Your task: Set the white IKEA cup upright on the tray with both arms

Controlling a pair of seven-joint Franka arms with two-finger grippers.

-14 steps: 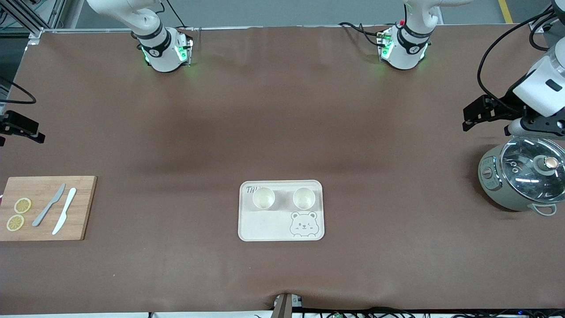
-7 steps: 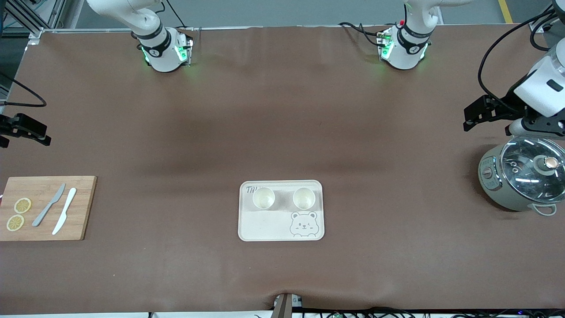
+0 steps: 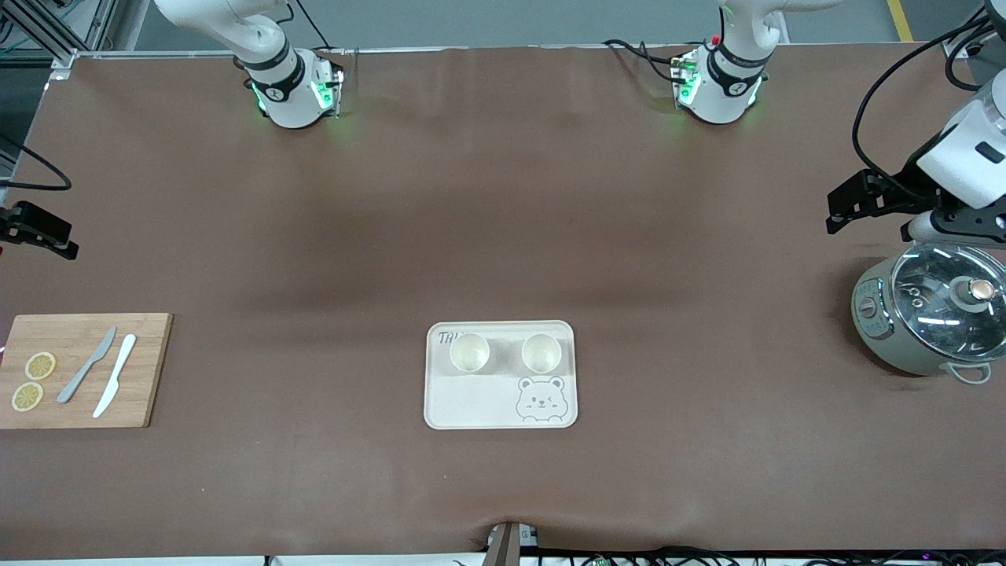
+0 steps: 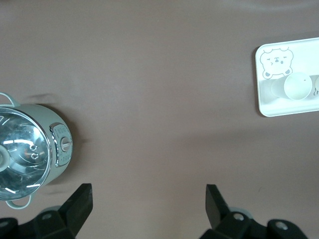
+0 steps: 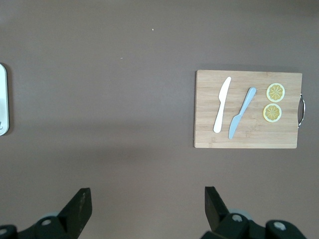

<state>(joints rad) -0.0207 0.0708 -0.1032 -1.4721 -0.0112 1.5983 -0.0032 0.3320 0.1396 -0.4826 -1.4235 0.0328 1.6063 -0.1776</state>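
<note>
The cream bear tray [image 3: 471, 405] lies at the table's middle, near the front camera. Two white cups [image 3: 469, 352] [image 3: 541, 353] stand upright on it side by side, openings up. My left gripper [image 3: 850, 207] is open and empty, high over the left arm's end of the table, beside the pot. In the left wrist view its jaws [image 4: 148, 190] stand wide apart over bare mat, with the tray [image 4: 279, 107] and a cup [image 4: 298, 87] far off. My right gripper [image 3: 37, 228] is open and empty over the right arm's end; its jaws [image 5: 147, 191] show bare mat, and the tray's rim [image 5: 2, 99] shows at the edge.
A grey-green pot with a glass lid [image 3: 931, 318] stands at the left arm's end, also in the left wrist view [image 4: 27, 149]. A wooden cutting board [image 3: 82, 393] with two knives and two lemon slices lies at the right arm's end, also in the right wrist view [image 5: 247, 134].
My right gripper has shifted slightly at its end of the table. The left gripper, the tray and both cups have not visibly moved.
</note>
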